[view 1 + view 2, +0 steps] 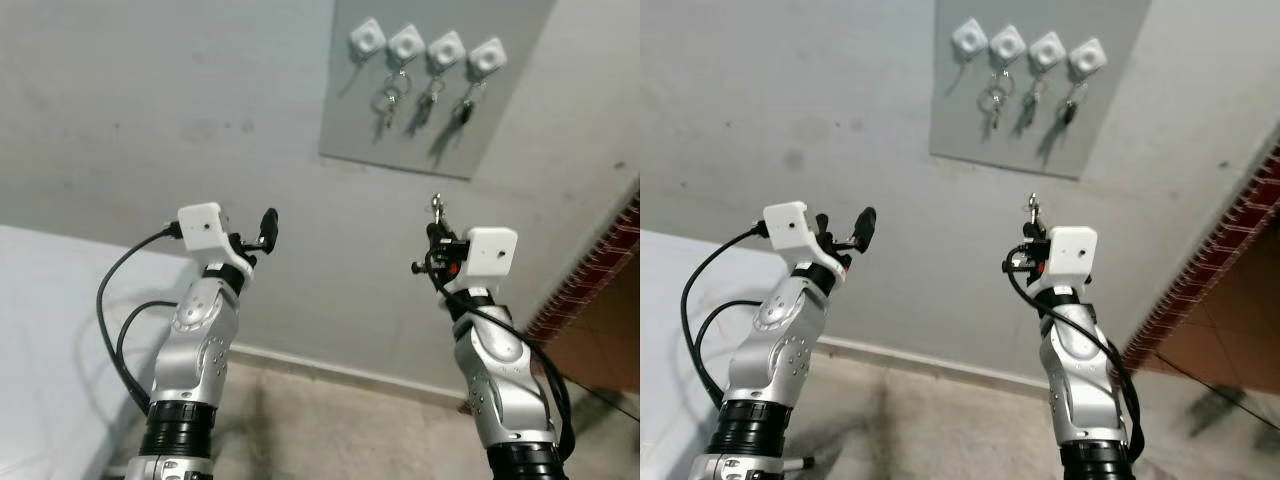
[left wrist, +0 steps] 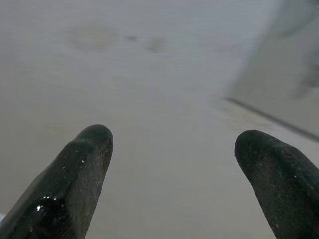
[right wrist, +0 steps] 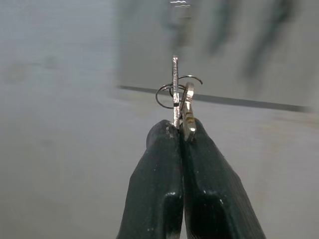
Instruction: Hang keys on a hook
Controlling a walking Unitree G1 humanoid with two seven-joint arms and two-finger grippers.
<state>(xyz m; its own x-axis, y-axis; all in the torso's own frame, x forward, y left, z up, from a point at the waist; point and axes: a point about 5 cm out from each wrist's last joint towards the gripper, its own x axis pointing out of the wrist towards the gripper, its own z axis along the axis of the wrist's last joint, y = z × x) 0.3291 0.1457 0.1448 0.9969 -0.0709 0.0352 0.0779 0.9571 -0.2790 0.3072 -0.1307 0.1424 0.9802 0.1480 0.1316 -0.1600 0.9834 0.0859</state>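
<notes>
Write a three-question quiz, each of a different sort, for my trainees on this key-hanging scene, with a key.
1. True or false: all four white square hooks on the grey wall panel already carry keys.
2. Multiple choice: the bunch of metal keys on a wire ring is held by
A. the left gripper
B. the right gripper
C. a person's hand
3. Fill in: the left gripper's two black fingers stand ____.

Key
1. False: the leftmost white hook is bare; the other three hold keys.
2. B: the right gripper pinches the keys, raised below the panel.
3. Open, apart with nothing between them.
</notes>
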